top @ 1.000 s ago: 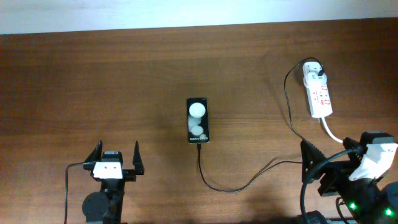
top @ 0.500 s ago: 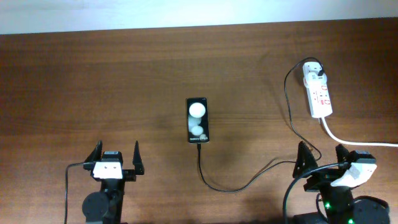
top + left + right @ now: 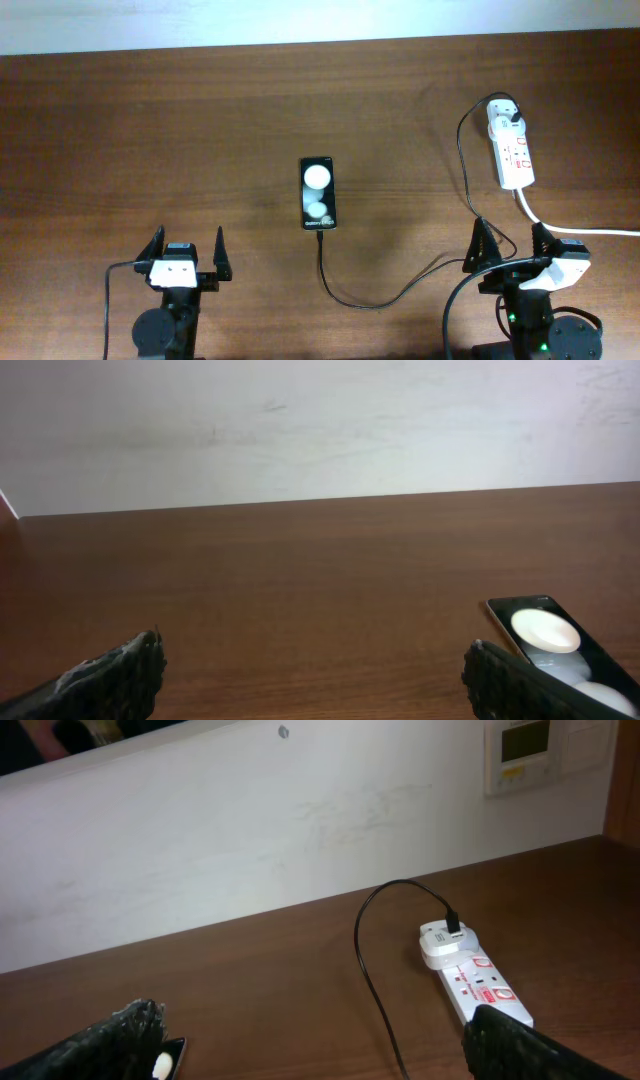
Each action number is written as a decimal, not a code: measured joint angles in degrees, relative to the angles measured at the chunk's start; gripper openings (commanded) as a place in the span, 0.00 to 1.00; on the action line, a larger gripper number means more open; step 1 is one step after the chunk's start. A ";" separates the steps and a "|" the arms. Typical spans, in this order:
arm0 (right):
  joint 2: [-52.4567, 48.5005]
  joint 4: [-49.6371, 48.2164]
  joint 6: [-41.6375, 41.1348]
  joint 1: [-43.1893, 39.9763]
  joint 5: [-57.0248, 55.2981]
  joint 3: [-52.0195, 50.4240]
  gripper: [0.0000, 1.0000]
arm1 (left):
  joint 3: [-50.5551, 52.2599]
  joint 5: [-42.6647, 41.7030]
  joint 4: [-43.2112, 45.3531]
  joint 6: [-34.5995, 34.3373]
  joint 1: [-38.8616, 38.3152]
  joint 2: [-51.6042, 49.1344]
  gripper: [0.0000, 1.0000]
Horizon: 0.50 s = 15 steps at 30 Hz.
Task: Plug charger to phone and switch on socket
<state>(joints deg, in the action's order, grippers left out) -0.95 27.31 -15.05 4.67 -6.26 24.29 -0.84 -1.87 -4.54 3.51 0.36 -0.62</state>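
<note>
Your right gripper (image 3: 508, 250) stands with its jaws spread wide and nothing between them. Your left gripper (image 3: 187, 252) is spread and empty as well, at the near left. Over the last second the right arm has swung in from the near-right corner and squared up over its base, while the left has not moved. That reads as a retreat to rest.

The charger (image 3: 322, 255) runs from the near end of the phone (image 3: 318, 193), which lies mid-table. It loops along the near side and climbs to its white plug head (image 3: 503, 120), seated in the far end of the socket (image 3: 514, 155). The connector seems to be in the phone, though the join is too small to confirm. You cannot tell from these views whether the socket's switch is on. In the right wrist view its red marks (image 3: 478, 982) show, but not the rocker's position. Judge the task near done, with the switch unverified.

Watch the room around the right gripper. The cable passes just beside its left finger (image 3: 478, 245), and the thick white cord (image 3: 565, 228) trails off the right edge close behind the other. Any sweep there could snag either. The table (image 3: 150, 120) lies open to the left and far of the phone, and the socket sits close to the far-right edge.
</note>
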 measured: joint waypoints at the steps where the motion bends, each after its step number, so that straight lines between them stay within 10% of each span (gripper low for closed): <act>1: 0.00 0.00 0.00 0.00 -0.44 0.00 0.99 | 0.00 -0.02 0.00 0.00 0.00 0.00 0.99; 15: 0.11 -7.67 -0.02 -2.40 -2.75 -7.52 0.99 | 0.00 0.00 0.02 0.00 0.00 0.00 0.99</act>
<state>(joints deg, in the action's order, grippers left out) -0.84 19.64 -15.07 2.26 -9.02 16.78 -0.84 -1.87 -4.51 3.51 0.36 -0.62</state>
